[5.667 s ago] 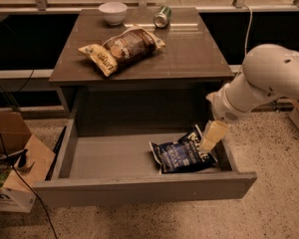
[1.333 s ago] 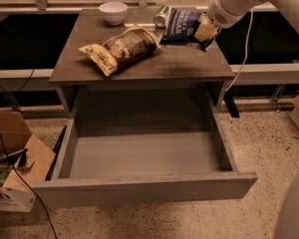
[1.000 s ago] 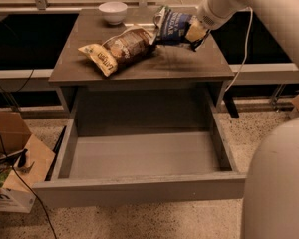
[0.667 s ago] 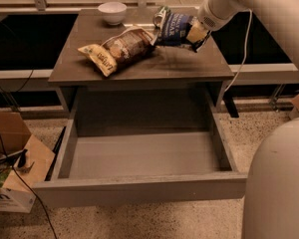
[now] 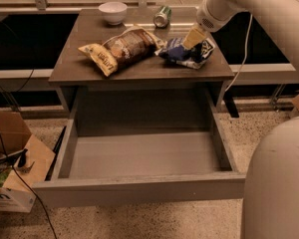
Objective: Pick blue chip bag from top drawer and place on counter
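Single camera view, looking down on the table from the drawer side.

- Gripper [image 5: 193, 37]: upper right of frame, at the end of the white arm [image 5: 249, 4] that enters from the top right corner. Its pale yellow tip points down and left and touches the upper edge of the blue chip bag [image 5: 182, 54]. It is open, not clamped on the bag.
- Blue chip bag: on the tabletop [image 5: 89, 31], right of centre and near the front right edge. It lies crumpled and mostly flat, its black-and-white end toward the right.
- Brown chip bag [image 5: 122, 49]: also on the tabletop, just left of the blue bag, lying at a slant. Its right end is touching or nearly touching the blue one.
- White bowl [image 5: 113, 11] and green can [image 5: 162, 16]: along the far edge of the tabletop, well apart from the bags. The can lies on its side.
- Top drawer [image 5: 139, 190]: pulled fully out toward the bottom of the frame, grey floor visible.
- Cardboard box [image 5: 10, 168]: lower left, on the speckled floor beside the drawer, flaps open, black cables around it.
- Robot body [image 5: 279, 183]: large white rounded shape filling the lower right corner.
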Available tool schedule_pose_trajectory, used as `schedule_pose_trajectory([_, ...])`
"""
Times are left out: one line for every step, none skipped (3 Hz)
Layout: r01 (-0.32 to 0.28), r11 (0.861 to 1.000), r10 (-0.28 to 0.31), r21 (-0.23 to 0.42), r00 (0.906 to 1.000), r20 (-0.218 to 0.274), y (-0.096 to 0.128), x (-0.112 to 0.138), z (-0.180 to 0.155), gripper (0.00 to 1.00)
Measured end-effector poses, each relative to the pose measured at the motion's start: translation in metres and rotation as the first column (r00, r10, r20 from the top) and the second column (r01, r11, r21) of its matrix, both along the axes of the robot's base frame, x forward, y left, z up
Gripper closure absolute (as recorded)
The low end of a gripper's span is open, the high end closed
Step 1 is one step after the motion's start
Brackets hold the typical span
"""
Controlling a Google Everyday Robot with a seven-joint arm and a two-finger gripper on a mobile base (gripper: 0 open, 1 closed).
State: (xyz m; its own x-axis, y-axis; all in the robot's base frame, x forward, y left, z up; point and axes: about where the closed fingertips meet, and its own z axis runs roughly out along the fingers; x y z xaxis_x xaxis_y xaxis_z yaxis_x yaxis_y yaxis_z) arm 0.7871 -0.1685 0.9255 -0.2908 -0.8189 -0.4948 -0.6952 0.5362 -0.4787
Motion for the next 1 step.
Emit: schedule_pose_trajectory([-0.001,1.000,0.001,0.000,1.0000,-0.002,0.0007,0.0003,-0.0014,0.00])
